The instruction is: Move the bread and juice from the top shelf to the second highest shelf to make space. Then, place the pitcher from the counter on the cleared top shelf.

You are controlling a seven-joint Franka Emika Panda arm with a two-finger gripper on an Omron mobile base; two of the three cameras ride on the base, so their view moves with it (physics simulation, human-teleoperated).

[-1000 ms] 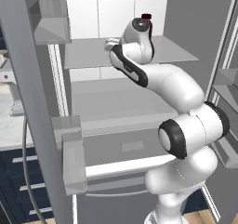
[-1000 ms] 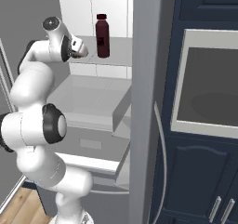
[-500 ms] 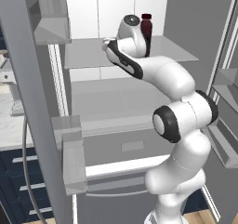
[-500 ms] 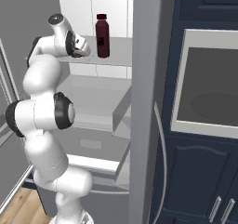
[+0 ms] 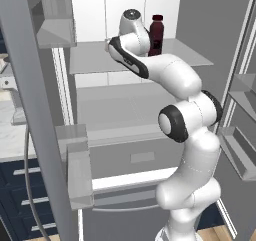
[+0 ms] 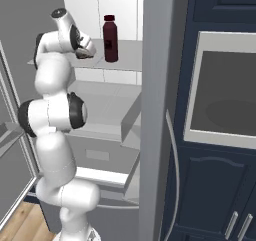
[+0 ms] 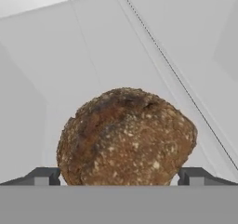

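The bread's (image 7: 126,137) underside is cut off between the end effector's (image 7: 119,176) fingertips.

The white arm with dark joints (image 6: 52,115) rises at the left, its wrist bent toward the thin pale grey top shelf (image 6: 127,60) inside the open fridge. The slim dark maroon bottle with a screw cap (image 6: 110,39) stands upright on that shelf, just right of the hand. Right of the fridge wall sit navy cabinet fronts (image 6: 210,195) and a built-in oven window (image 6: 225,97).
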